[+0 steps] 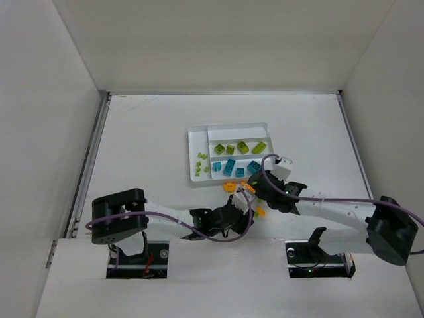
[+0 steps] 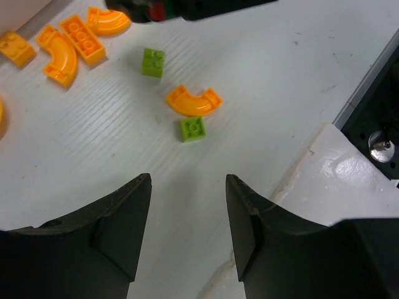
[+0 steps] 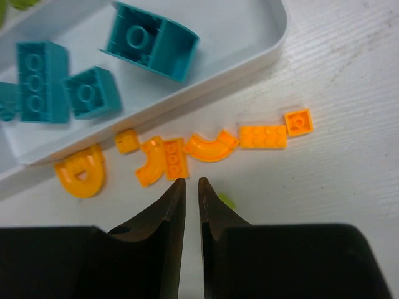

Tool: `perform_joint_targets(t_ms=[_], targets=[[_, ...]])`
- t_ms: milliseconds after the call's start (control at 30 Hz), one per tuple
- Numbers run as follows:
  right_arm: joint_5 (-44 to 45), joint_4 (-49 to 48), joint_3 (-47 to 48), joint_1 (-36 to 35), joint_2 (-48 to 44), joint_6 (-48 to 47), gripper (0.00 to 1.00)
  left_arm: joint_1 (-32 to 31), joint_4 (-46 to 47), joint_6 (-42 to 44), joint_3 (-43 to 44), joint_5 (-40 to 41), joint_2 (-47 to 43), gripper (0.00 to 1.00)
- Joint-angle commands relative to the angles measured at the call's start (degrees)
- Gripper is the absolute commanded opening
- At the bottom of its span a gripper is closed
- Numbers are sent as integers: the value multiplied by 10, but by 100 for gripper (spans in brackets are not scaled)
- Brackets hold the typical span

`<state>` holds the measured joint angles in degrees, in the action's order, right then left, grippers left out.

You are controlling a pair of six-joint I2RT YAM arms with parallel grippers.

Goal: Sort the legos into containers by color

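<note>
The white tray holds lime green legos in one long section, teal legos in the one below, and small green pieces in its narrow left section. Teal bricks lie inside the tray wall. A row of orange legos lies on the table just outside it. My right gripper is shut and empty just short of that row, with a sliver of green showing behind one finger. My left gripper is open and empty. Ahead of it lie two green bricks and an orange curved piece.
Both arms reach in close together over the loose pieces below the tray; the right gripper's black body fills the top of the left wrist view. The raised white base plate and a black mount lie to the left gripper's right.
</note>
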<state>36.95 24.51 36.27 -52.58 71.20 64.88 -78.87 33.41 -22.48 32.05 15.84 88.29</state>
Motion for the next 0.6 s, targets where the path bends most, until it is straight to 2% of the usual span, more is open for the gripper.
perform_joint_targets(t_ms=[0,233,567], targets=[[15,-52,-1,-1,-44,-51,20,-10,28,23,40,0,25,47],[-8,-74,-18,5,-67,-67,21,-11,13,42,81,24,82,46],[-21,-83,-57,4,-73,-47,25,-8,8,50,105,57,120,42]])
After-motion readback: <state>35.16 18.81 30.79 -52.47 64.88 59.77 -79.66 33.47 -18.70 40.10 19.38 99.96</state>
